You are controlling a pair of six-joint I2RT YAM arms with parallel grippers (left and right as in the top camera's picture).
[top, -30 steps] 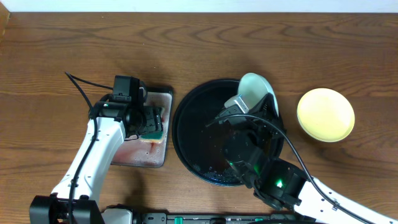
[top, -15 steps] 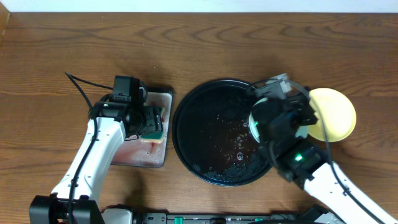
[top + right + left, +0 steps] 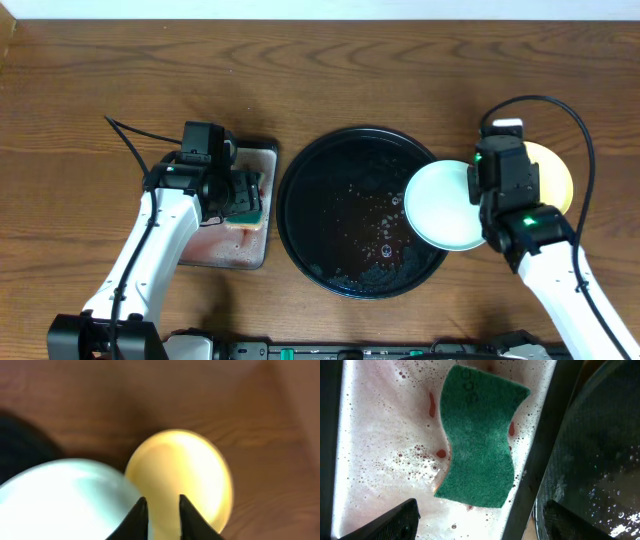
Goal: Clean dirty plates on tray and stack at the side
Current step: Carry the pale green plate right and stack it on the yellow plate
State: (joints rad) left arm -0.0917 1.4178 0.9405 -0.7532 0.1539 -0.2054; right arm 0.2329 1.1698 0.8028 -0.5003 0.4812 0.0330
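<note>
A: Where are the plates?

B: The mint plate (image 3: 445, 207) sits across the right rim of the black tray (image 3: 320, 200). Its right edge laps over the yellow plate (image 3: 558, 178), which is on the table (image 3: 330, 80) just right of the tray. Whether the mint one rests there or hangs above, I cannot tell.

A: And the right gripper (image 3: 163, 515)?

B: It is at the mint plate's right edge. The fingers (image 3: 137, 517) stand narrow, with yellow showing through the slim gap. The view is blurred, so I cannot tell whether they pinch the rim.

A: The black tray?

B: Wet, with drops and suds towards its near right side.

A: The left gripper (image 3: 481, 522)?

B: Spread wide and holding nothing. It hovers over a green sponge (image 3: 477, 435) lying in pinkish soapy water in the small tray (image 3: 225, 250), left of the black one.
</note>
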